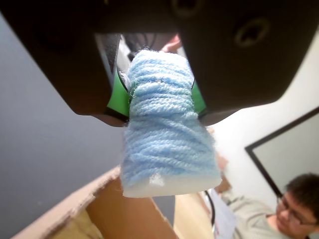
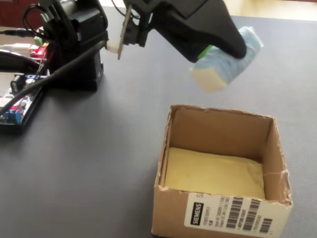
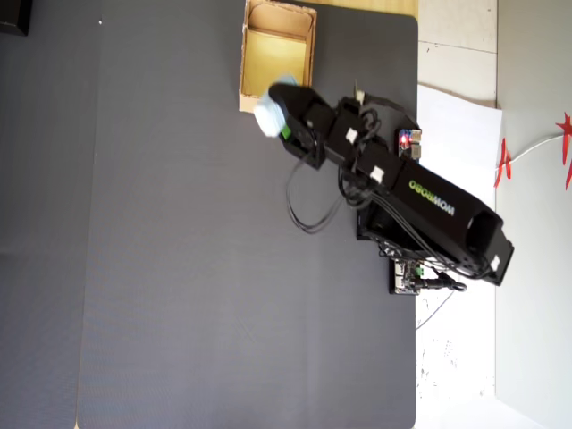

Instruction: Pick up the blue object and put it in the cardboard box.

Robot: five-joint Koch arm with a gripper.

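Observation:
The blue object (image 1: 164,139) is a pale blue yarn-wrapped roll with a whitish end, and my gripper (image 1: 160,97) is shut on it between green-padded jaws. In the fixed view the blue object (image 2: 232,60) hangs in the air just beyond the far wall of the cardboard box (image 2: 277,148), held by the gripper (image 2: 218,49). From overhead the blue object (image 3: 266,114) sits at the near corner of the cardboard box (image 3: 246,54), over its edge. A tan wall of the cardboard box (image 1: 75,209) shows below the roll in the wrist view.
The arm's base and a circuit board with cables (image 2: 20,99) stand at the left of the fixed view. A dark grey mat (image 3: 179,268) covers the table. A person (image 1: 289,209) appears at the lower right of the wrist view.

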